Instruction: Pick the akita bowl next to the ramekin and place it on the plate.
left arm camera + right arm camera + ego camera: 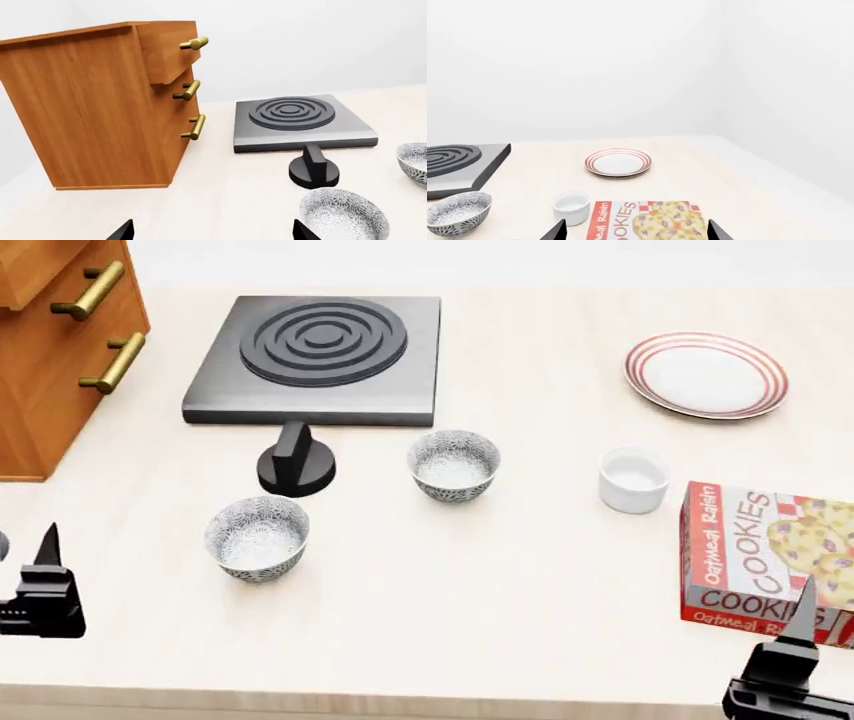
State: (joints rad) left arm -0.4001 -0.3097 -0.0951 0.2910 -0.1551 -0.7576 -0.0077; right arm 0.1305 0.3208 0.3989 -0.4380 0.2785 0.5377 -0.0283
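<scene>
A wooden drawer cabinet (100, 105) stands beside a grey hotplate (300, 122) — black knob (313, 167) and two speckled bowls (343, 217) nearer.

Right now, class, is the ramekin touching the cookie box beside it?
Apart. The head view shows a strip of bare counter between the ramekin and the cookie box.

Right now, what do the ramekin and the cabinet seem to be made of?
The ramekin looks like glazed white ceramic: smooth, glossy, no pattern. The cabinet looks like varnished wood, showing orange-brown grain, with brass-coloured handles, probably metal. This is a render, so materials are only apparent.
</scene>
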